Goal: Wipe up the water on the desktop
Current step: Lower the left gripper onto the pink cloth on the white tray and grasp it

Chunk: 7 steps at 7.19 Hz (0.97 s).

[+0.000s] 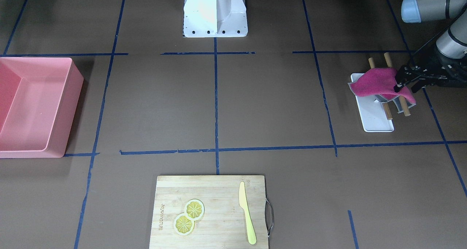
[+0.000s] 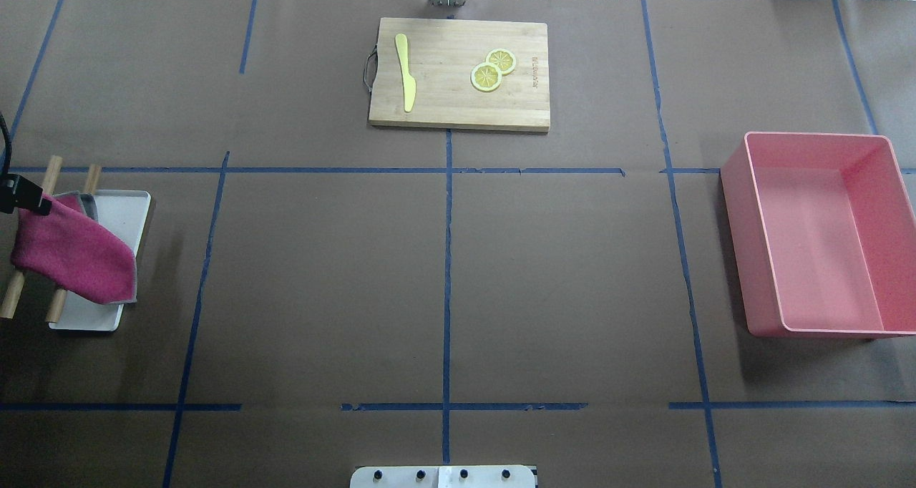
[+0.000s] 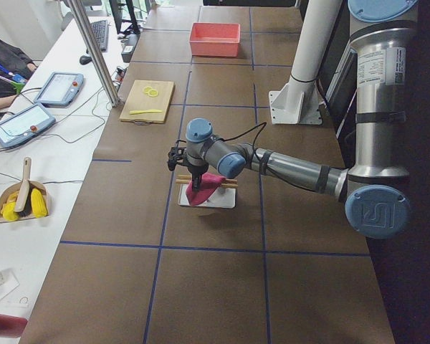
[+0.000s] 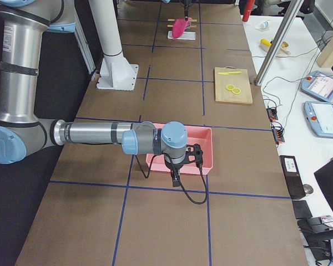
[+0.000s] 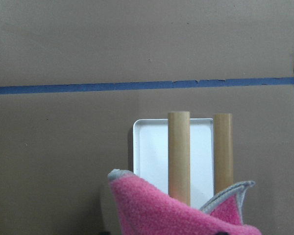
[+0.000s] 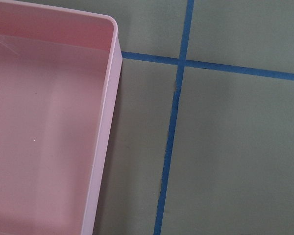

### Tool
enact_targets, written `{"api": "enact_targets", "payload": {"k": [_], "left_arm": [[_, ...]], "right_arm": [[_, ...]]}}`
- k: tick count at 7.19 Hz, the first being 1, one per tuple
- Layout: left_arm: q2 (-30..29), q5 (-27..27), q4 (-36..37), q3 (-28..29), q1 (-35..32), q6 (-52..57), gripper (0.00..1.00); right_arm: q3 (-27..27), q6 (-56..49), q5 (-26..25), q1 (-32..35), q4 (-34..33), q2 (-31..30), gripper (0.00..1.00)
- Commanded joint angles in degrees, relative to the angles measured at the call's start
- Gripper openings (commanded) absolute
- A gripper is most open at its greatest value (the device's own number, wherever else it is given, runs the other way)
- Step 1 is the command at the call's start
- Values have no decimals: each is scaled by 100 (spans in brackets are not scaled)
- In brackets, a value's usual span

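The brown desktop (image 1: 270,103) is marked into rectangles by blue tape; I can make out no water on it. A pink cloth (image 1: 375,83) (image 2: 71,255) (image 5: 176,215) hangs over two wooden rods (image 5: 179,152) above a white tray (image 1: 375,121). My left gripper (image 1: 397,84) is at the cloth's edge, still open but closing on a fold of it, and the cloth bunches up there. My right gripper (image 4: 175,176) hangs well above the desktop beside the pink bin (image 4: 208,149). It shows only in the exterior right view, and it is open.
The pink bin (image 2: 823,230) stands on the robot's right side. A bamboo cutting board (image 2: 458,66) with a yellow knife (image 2: 405,73) and two lemon slices (image 2: 486,76) lies at the far edge. The white arm base (image 1: 215,11) is at the near edge.
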Motion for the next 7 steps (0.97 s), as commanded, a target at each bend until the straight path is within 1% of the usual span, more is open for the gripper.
{"api": "enact_targets", "payload": {"k": [1,2,4,6,7], "left_arm": [[-24,-7,12,-66,4,-30,17],[-24,-15,12,-110,4,-39,9],[-15,2,12,-180,-4,-39,1],[-33,-68,178,-416,-4,-222,0],[-276,-112,501,-713,4,-1303,0]], "right_arm": [[-3,0,-3,0,-1,-9,100],[-3,0,-3,0,-1,0,100],[-3,0,-3,0,-1,-9,100],[14,9,6,0,8,-9,100],[23,0,6,0,16,0,100]]}}
